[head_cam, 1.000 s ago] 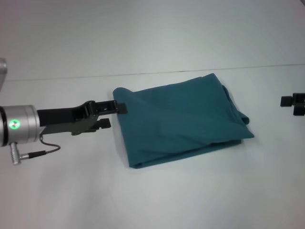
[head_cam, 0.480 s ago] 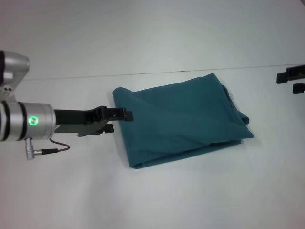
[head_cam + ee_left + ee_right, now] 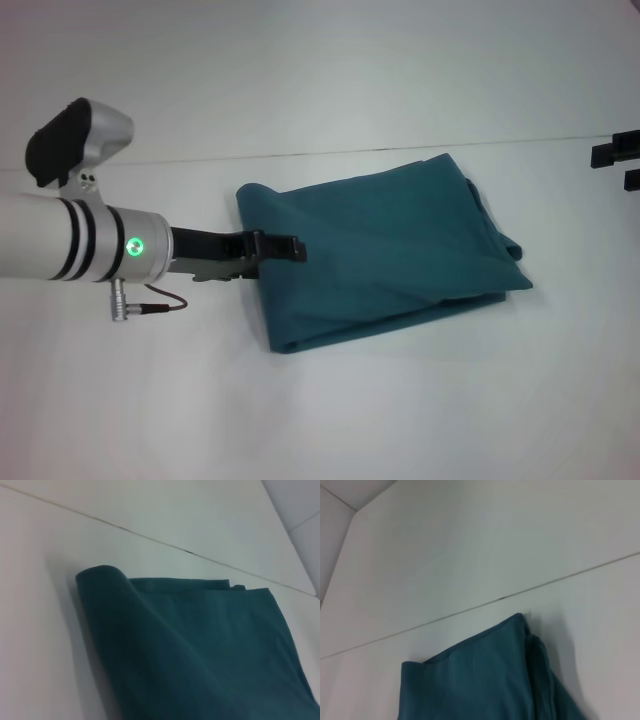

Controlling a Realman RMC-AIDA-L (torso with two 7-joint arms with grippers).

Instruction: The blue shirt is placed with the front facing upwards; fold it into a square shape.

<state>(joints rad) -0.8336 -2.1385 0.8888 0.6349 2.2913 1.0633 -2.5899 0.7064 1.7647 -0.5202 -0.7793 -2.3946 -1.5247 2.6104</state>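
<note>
While the blue shirt (image 3: 380, 250) lies folded on the white table (image 3: 320, 410), its left edge is reached by the left gripper (image 3: 285, 249), perhaps for smoothing, but the grip cannot be told.

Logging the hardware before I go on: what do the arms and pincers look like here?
The left arm is a silver cylinder with black bands, a green light, a thin black cable on a metal plug and a dark-capped housing. Its left pincer is flat black. Of the right pincer only black blocks show at the edge.
</note>
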